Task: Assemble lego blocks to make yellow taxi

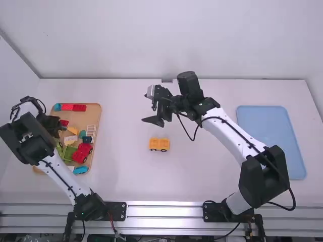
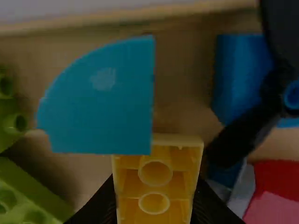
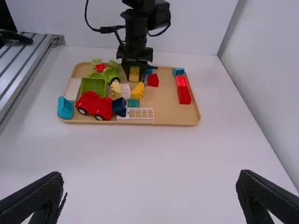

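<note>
"What have you got?"

"My left claw (image 2: 156, 186) is gripping a yellow block (image 2: 175, 186) inside the wooden tray (image 1: 97, 123), its hollow tubes turned to the wrist camera. My right claw (image 3: 150, 176) is open and empty, above the counter (image 1: 121, 181) to the right of the tray."

"And the taxi?"

"Its yellow wheeled base (image 1: 159, 144) sits on the counter, well to the right of the tray."

"What worries you?"

"A snag. The teal curved block (image 2: 100, 100) overlaps mine in the left wrist view; I can't tell whether they touch. If they do, lifting could drag it along or twist my grip. Crowding from the red car (image 3: 96, 103) and its neighbours in the tray could cause a bump too. Later, a crooked grip would misalign the studs, and pressing hard could send that base rolling on its wheels."

"Any labels or writing?"

"None that I can read, on the blocks or the tray."
</note>
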`<control>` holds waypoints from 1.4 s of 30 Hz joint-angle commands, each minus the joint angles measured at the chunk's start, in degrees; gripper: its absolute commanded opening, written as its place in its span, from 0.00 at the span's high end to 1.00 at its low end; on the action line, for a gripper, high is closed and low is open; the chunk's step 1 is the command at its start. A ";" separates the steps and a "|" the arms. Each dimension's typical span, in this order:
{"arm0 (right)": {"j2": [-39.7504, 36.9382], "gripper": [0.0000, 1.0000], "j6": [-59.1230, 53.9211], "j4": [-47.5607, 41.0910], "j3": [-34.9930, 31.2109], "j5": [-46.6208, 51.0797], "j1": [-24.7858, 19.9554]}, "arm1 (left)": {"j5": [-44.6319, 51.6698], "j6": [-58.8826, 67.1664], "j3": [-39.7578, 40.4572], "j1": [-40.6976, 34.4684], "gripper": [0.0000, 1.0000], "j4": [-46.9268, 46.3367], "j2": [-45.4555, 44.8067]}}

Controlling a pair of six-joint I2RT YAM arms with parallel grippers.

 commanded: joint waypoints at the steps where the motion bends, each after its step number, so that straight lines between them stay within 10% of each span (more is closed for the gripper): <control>1: 0.35 0.01 0.09 0.15 -0.35 -0.33 -0.94 | 3.78 5.81 2.01 0.37 0.98 -1.75 -3.82; 10: 0.37 0.02 2.73 1.49 -0.42 -0.28 -2.25 | 4.20 14.95 -2.97 -2.95 0.98 -1.42 -21.33; 21: 5.70 0.01 16.35 10.58 -0.44 -4.31 -4.09 | 33.77 39.54 -30.71 -23.17 0.98 27.78 -44.70; 33: 11.61 0.02 29.77 23.63 -0.44 -33.40 -9.94 | 58.34 66.64 -40.35 -42.21 0.84 42.38 -44.96; 42: 11.61 0.16 29.62 22.38 -0.44 -37.18 -9.64 | 66.16 67.14 -40.79 -46.23 0.98 47.76 -44.96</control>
